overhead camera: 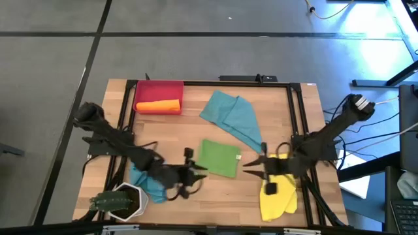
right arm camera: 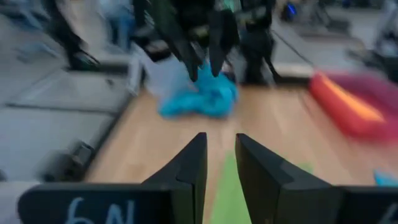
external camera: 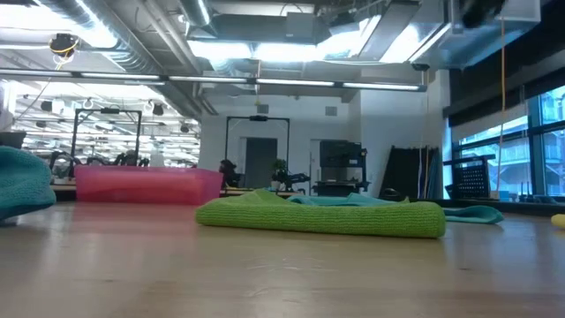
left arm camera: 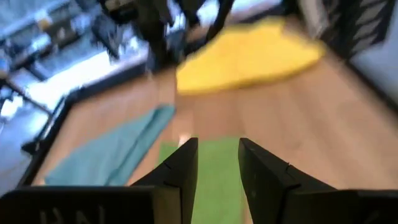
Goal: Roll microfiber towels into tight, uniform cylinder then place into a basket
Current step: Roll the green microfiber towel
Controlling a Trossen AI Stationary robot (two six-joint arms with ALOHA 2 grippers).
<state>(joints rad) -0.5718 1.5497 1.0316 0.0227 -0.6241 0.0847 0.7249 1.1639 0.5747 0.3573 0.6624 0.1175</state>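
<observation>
- Five microfiber towels show from above: the green towel (overhead camera: pixel 219 158) lies flat near the table's middle, with both grippers aimed at it from opposite sides.
- Left gripper (overhead camera: pixel 198 175) sits at the green towel's 8 o'clock corner, fingers slightly parted and empty; in its wrist view the green cloth shows through the narrow gap between them, apparently below rather than pinched.
- Right gripper (overhead camera: pixel 249 162) sits just off the green towel's 3 o'clock edge, fingers likewise a little apart and holding nothing.
- An orange towel (overhead camera: pixel 158 106), rolled into a cylinder, lies inside the red basket (overhead camera: pixel 159 87) at the table's 11 o'clock.
- One teal towel (overhead camera: pixel 233 117) is spread loosely at 12 o'clock, just beyond the green one.
- Another teal towel (overhead camera: pixel 145 183) lies crumpled under the left arm at 8 o'clock, beside a white hexagonal plant pot (overhead camera: pixel 124 201).
- Yellow towel (overhead camera: pixel 277 193) lies at 4 o'clock, partly under the right arm.
- From table height, the green towel reads as a low folded slab, the basket behind it.
</observation>
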